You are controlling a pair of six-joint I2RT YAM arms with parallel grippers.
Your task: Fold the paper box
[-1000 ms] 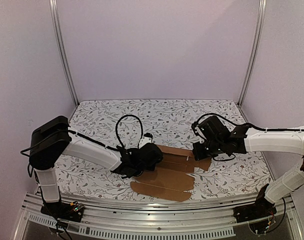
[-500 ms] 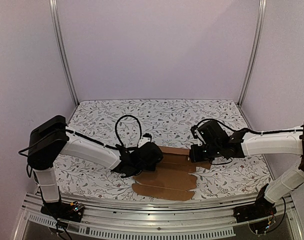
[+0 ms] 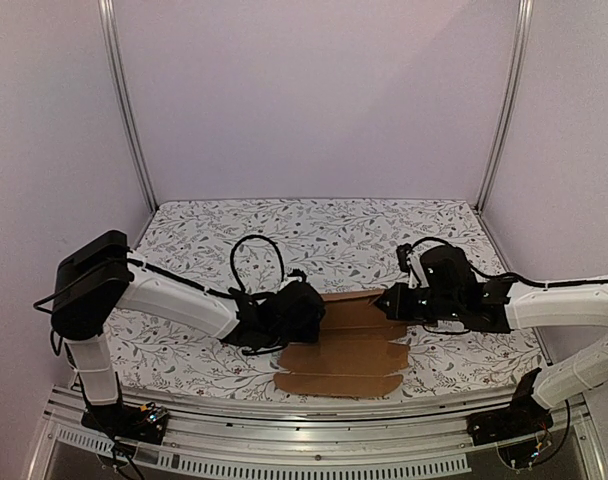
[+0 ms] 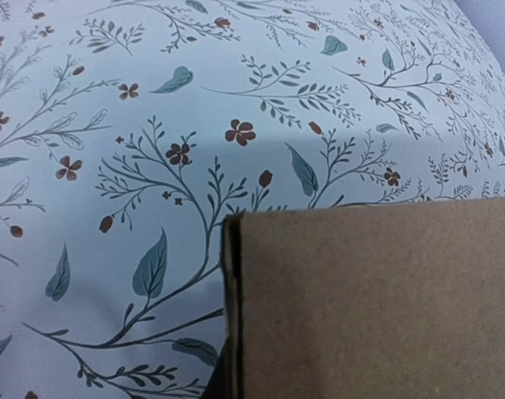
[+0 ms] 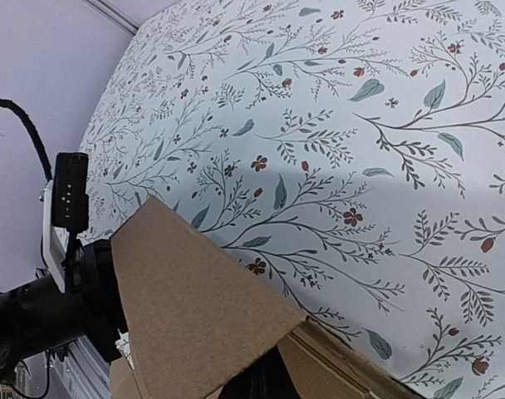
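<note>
The paper box point(image 3: 346, 352) is a flat brown die-cut sheet lying near the front of the table between both arms. Its far strip point(image 3: 352, 299) is raised off the cloth. My left gripper point(image 3: 317, 311) is shut on the sheet's left far end. In the left wrist view the cardboard point(image 4: 377, 299) covers the fingers. My right gripper point(image 3: 390, 303) is shut on the right far end. In the right wrist view a lifted panel point(image 5: 186, 312) slopes up over the fingers, with only a dark sliver of them showing.
A floral cloth point(image 3: 314, 235) covers the table. Two aluminium posts point(image 3: 127, 110) point(image 3: 504, 110) stand at the back corners against plain walls. A black cable loop point(image 3: 254, 250) rises behind the left wrist. A metal rail point(image 3: 304, 425) runs along the near edge.
The right arm has moved only a little, and the far strip of the sheet has lifted. The sheet has shifted slightly right. The left gripper has barely moved.
</note>
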